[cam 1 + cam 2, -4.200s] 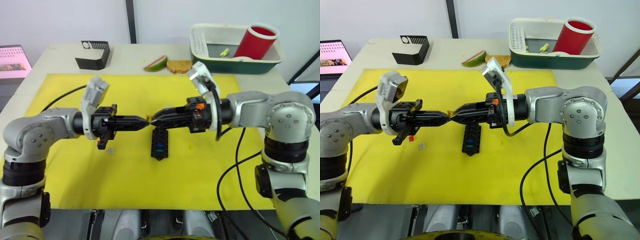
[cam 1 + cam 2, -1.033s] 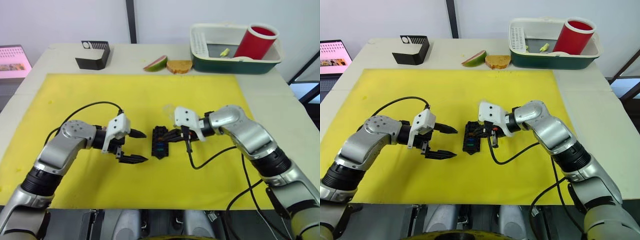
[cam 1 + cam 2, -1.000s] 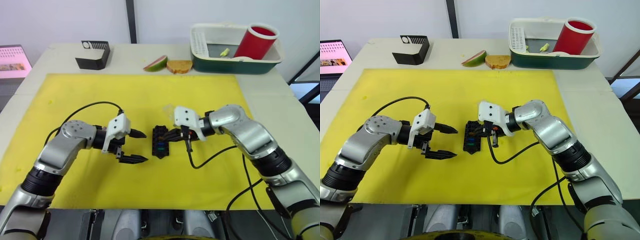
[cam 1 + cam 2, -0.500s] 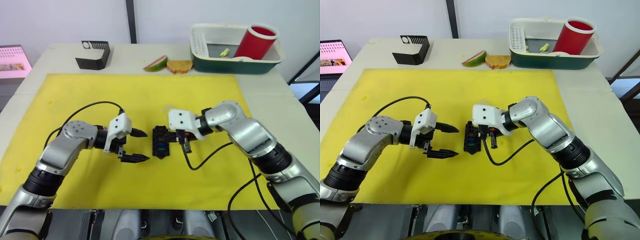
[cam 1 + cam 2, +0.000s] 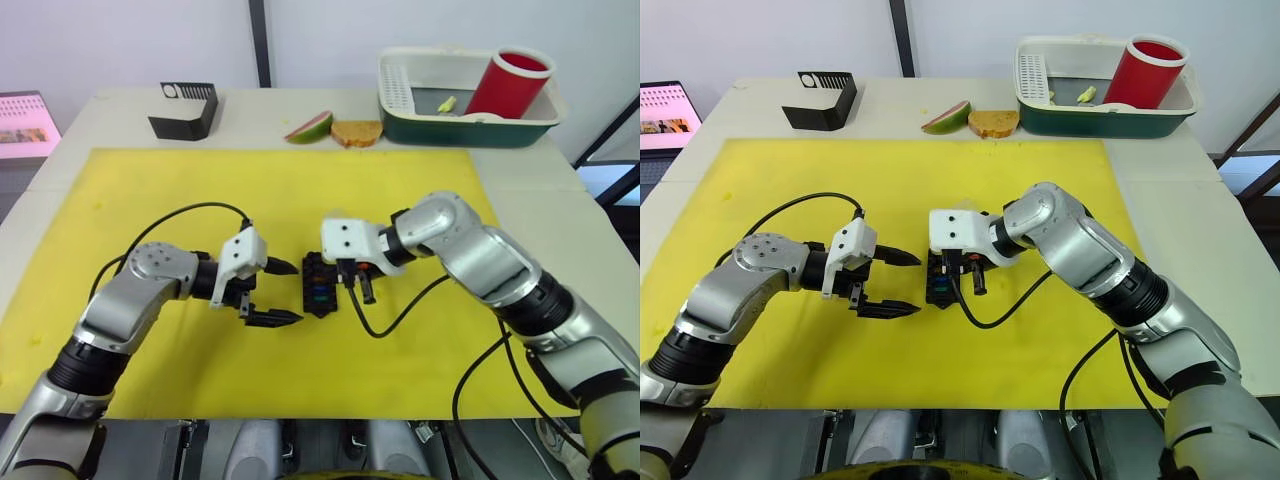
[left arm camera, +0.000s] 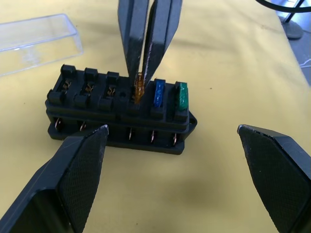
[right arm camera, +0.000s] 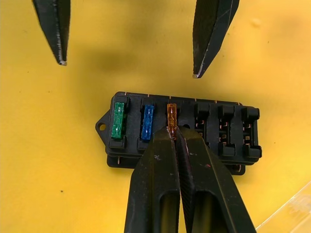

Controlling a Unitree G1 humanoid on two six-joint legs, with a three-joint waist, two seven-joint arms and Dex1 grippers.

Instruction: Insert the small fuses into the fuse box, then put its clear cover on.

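Note:
The black fuse box (image 5: 320,286) lies mid-mat. One row holds a green fuse (image 7: 117,124), a blue fuse (image 7: 146,122) and an orange fuse (image 7: 171,111) side by side; the other slots stand bare. My right gripper (image 7: 175,132) points down at the box, shut on the top of the orange fuse, which sits in its slot. To the box's left my left gripper (image 5: 296,292) is open, with its fingers (image 7: 210,34) spread wide and nothing between them. The clear cover (image 6: 34,42) lies flat on the mat just beyond the box.
The yellow mat (image 5: 150,200) covers most of the table. At the back stand a black angled stand (image 5: 185,108), a fruit slice (image 5: 311,127), a bread piece (image 5: 357,132) and a basin (image 5: 400,95) holding a red cup (image 5: 508,82). Cables trail from both wrists.
My right wrist has swung leftward over the fuse box, carrying the orange fuse down onto its slot. The left gripper has come down and has opened.

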